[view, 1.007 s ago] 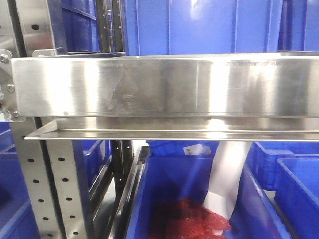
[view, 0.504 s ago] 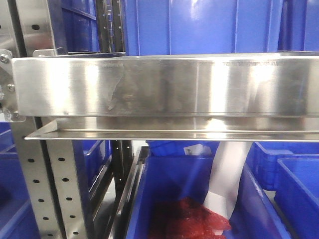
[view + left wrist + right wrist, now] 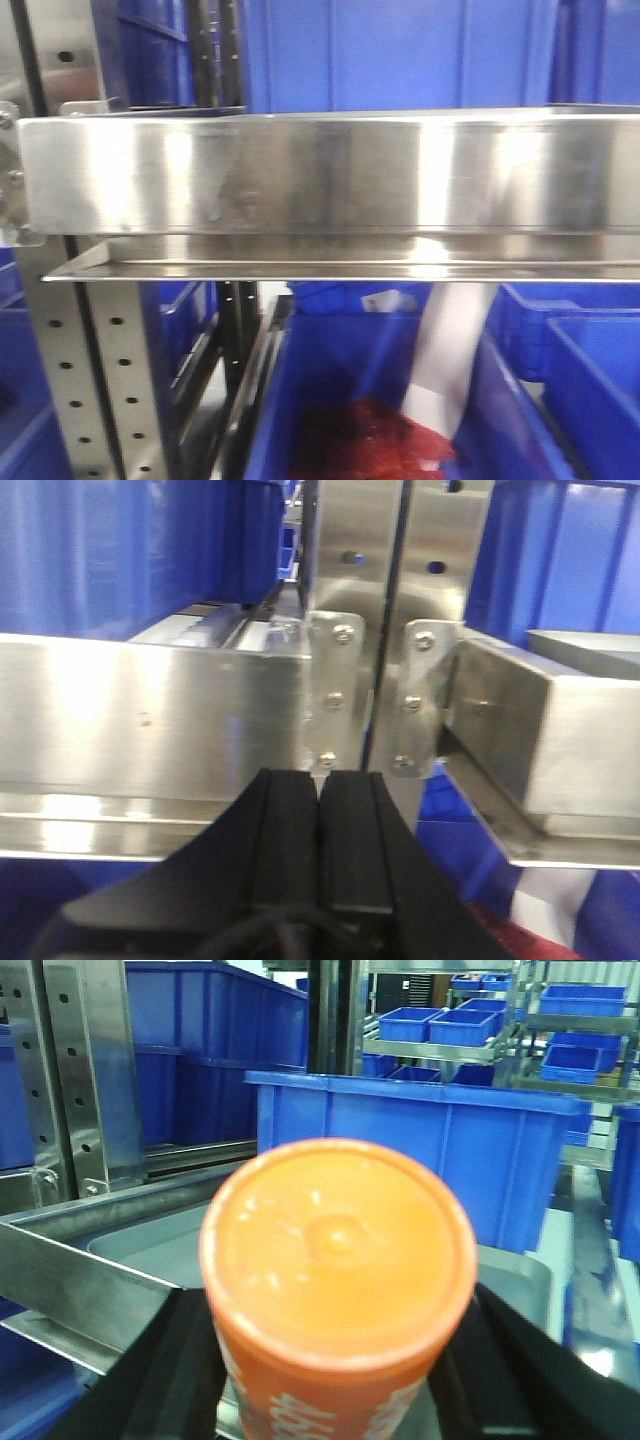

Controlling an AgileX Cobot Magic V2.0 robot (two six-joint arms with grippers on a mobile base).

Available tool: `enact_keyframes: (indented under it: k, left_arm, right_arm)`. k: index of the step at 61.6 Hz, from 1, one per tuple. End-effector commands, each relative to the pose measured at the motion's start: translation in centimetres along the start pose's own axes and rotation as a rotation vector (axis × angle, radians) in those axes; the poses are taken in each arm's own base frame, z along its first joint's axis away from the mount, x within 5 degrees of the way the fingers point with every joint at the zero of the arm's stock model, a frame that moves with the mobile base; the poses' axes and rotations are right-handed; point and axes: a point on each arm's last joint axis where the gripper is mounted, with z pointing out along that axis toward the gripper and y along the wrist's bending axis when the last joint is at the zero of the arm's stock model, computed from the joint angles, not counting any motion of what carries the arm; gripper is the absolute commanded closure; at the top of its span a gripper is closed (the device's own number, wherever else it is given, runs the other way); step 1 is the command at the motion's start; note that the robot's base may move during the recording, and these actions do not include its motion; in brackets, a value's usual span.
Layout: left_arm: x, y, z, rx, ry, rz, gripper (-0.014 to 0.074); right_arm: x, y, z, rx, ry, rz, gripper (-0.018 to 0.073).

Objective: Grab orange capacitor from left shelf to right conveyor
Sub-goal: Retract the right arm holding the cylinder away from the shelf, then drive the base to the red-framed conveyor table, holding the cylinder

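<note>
In the right wrist view the orange capacitor (image 3: 338, 1250) fills the middle, its flat top toward the camera and white print on its side. My right gripper (image 3: 340, 1385) is shut on it and holds it above a shallow silver tray (image 3: 150, 1245). The left shelf's shiny steel front lip (image 3: 320, 170) spans the front view and also shows in the left wrist view (image 3: 150, 720). My left gripper (image 3: 320, 780) is shut and empty, just in front of the shelf's bolted joint. The right conveyor is out of view.
Blue plastic bins (image 3: 400, 55) stand on and behind the shelf. A lower blue bin (image 3: 330, 370) holds red material (image 3: 370, 435). Perforated steel uprights (image 3: 105, 380) stand at the left. More blue bins (image 3: 420, 1135) and racks lie beyond the tray.
The front view has shifted slightly and blurred; the shelf lip now sits a little further left in frame. No gripper shows in that view.
</note>
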Motion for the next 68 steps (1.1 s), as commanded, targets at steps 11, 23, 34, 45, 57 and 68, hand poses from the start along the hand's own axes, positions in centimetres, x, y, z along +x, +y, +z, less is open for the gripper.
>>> enact_keyframes:
  k: [11, 23, 34, 45, 57, 68]
  left_arm:
    - [-1.1, -0.12, -0.2, 0.015, -0.109, -0.002, 0.0701]
    - [-1.1, -0.12, -0.2, 0.015, -0.109, -0.002, 0.0701]
    - [-1.1, -0.12, -0.2, 0.015, -0.109, -0.002, 0.0701]
    - [-1.1, -0.12, -0.2, 0.015, -0.109, -0.002, 0.0701]
    - [-1.1, -0.12, -0.2, 0.015, -0.109, -0.002, 0.0701]
    - [-1.1, -0.12, -0.2, 0.015, -0.109, -0.002, 0.0701]
  right_arm:
    - [-1.75, -0.21, -0.15, 0.03, -0.118, 0.001, 0.0503]
    - [-1.75, -0.21, -0.15, 0.03, -0.118, 0.001, 0.0503]
    - [-1.75, -0.21, -0.15, 0.03, -0.118, 0.001, 0.0503]
    - [-1.75, -0.21, -0.15, 0.03, -0.118, 0.001, 0.0503]
    - [-1.75, -0.21, -0.15, 0.03, -0.118, 0.001, 0.0503]
    - [-1.75, -0.21, -0.15, 0.03, -0.118, 0.001, 0.0503]
